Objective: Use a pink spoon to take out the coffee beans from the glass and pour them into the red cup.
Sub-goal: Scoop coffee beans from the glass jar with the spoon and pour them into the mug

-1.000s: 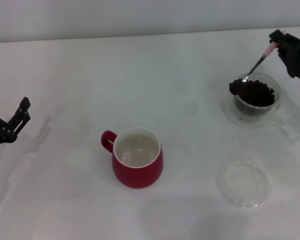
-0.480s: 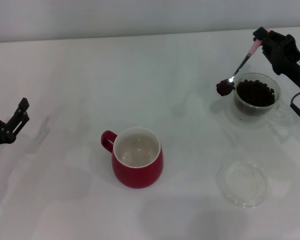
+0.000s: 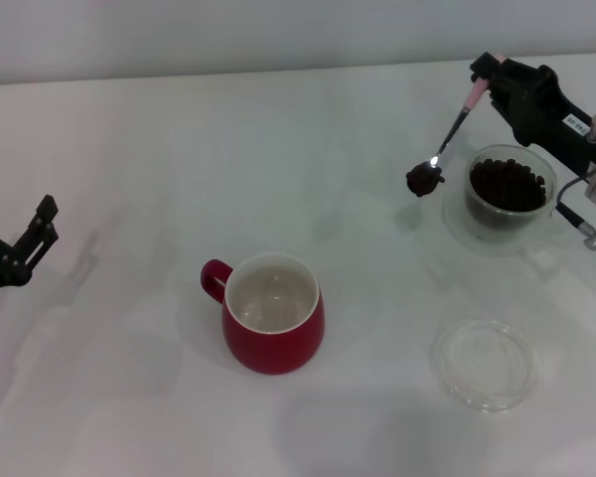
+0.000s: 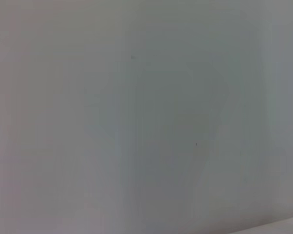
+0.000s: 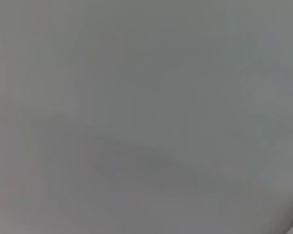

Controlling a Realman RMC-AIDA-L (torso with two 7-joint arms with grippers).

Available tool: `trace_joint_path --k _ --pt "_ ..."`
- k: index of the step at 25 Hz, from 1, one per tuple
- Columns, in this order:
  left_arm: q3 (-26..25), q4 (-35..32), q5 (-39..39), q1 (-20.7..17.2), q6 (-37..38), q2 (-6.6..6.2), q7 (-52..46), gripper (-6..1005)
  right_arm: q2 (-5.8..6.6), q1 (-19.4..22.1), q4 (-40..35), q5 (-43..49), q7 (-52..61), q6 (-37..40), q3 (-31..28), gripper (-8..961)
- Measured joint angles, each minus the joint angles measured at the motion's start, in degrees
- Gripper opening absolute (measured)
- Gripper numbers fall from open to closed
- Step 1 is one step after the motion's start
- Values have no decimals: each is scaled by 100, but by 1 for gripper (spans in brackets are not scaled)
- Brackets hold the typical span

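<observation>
The right tool [image 3: 489,81], pinching the pink spoon [image 3: 451,131], has carried its beans [image 3: 424,180] left, clear of the glass [image 3: 508,195]. Red cup [image 3: 274,325] sits lower centre; clear dish [image 3: 485,364] lower right. Left tool [image 3: 20,238] spread, parked at left edge.

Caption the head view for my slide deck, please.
Right claw carries the pink spoon, loaded with coffee beans, from the glass toward the red cup.

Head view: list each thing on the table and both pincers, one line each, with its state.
Red cup: upright, nothing visible inside.
Glass: upright, holding coffee beans.
Pink spoon: held by the handle, bowl loaded with beans, in the air beside the glass.
Clear dish: flat on the table, nothing in it.
Right pincer: shut on the spoon handle.
Left pincer: open, parked at the table's left edge.
</observation>
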State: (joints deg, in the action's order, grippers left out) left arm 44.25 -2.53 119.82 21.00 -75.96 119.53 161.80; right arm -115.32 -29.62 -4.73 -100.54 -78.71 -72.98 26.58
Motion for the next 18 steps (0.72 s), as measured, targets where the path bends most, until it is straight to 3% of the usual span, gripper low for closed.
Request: trace_joint_path --k 18 --pt "-18 15 -3 -57 4 13 0 762 -69 -324 81 -3 125 -113 602 149"
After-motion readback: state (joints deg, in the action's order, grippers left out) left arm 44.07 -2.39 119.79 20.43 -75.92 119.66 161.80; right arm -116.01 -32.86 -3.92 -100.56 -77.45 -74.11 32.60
